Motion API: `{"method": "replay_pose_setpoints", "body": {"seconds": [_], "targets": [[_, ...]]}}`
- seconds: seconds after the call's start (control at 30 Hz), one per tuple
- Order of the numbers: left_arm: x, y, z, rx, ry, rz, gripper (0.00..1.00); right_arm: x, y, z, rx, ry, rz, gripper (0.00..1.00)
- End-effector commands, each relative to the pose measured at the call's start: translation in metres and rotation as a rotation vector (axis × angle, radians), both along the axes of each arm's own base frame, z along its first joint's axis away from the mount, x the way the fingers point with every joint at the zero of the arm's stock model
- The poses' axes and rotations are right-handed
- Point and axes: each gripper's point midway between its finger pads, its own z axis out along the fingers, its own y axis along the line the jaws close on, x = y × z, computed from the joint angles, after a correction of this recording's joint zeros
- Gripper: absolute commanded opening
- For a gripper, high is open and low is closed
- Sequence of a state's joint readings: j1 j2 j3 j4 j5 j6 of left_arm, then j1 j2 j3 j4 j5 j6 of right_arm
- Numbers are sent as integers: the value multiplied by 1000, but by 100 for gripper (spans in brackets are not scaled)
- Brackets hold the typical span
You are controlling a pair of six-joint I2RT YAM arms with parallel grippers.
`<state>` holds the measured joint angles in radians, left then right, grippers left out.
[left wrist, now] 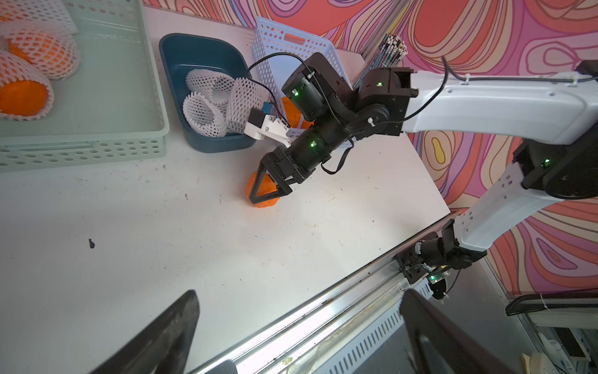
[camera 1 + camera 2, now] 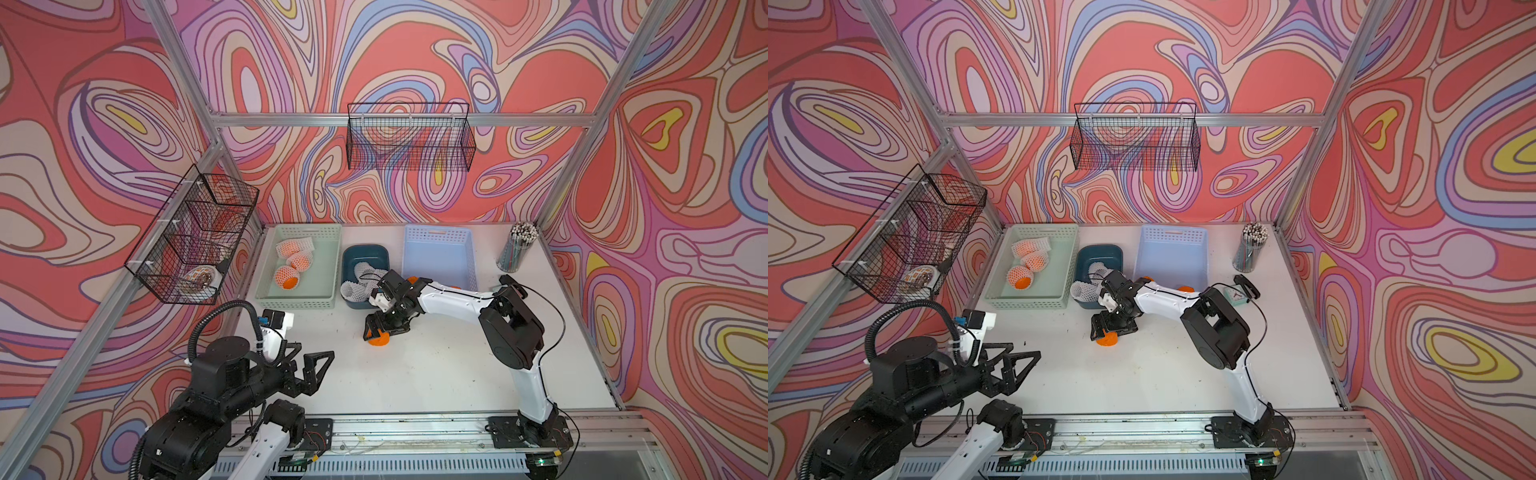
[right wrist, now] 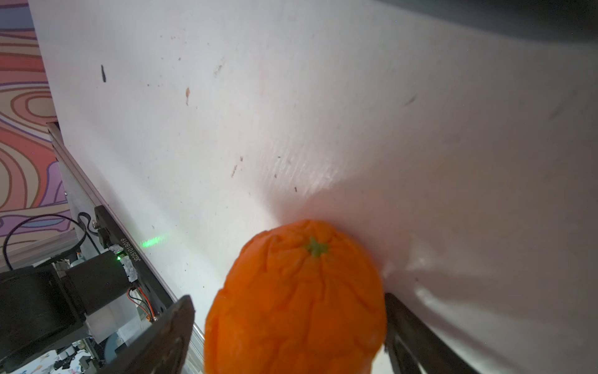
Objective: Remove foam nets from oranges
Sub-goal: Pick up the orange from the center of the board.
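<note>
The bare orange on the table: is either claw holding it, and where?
Not yet: the right gripper straddles the orange across its middle, a gap beside one finger. The left gripper holds nothing.

The table (image 2: pixel 415 374) is lit brightly and evenly from above in both top views, where wide-angle stretching is seen toward the edges. In the right wrist view the fingers (image 3: pixel 171 336) are dark and defocused, and a soft shadow is thrown beyond the orange (image 3: pixel 297 301) between them. Glare is seen on the rail (image 1: pixel 323 311) between the left fingers (image 1: pixel 168 336).
</note>
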<state>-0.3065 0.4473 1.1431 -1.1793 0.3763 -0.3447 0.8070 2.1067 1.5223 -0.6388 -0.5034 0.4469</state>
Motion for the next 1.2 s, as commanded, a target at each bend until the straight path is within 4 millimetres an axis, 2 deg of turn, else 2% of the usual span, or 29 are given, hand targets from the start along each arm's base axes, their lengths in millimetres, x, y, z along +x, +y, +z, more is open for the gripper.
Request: {"method": "replay_pose_setpoints", "body": {"seconds": [0.0, 0.1, 0.27, 0.4, 0.7, 1.0, 1.17], "targets": [[1, 2, -2, 16, 15, 11, 99, 1, 1, -5, -31, 0, -6, 86], [2, 2, -3, 21, 20, 12, 99, 1, 0, -6, -35, -1, -6, 81], [3, 2, -3, 19, 20, 12, 99, 1, 2, -2, -30, -4, 2, 67], [4, 1, -4, 21, 27, 11, 99, 2, 1, 4, -32, -9, 12, 61], [12, -1, 3, 9, 10, 12, 99, -6, -6, 40, -11, -41, 37, 60], [28, -12, 11, -16, -6, -17, 100, -23, -29, 82, -16, -63, 41, 58], [39, -19, 12, -22, -3, -32, 100, -19, -52, 107, -14, -84, 1, 58]]}}
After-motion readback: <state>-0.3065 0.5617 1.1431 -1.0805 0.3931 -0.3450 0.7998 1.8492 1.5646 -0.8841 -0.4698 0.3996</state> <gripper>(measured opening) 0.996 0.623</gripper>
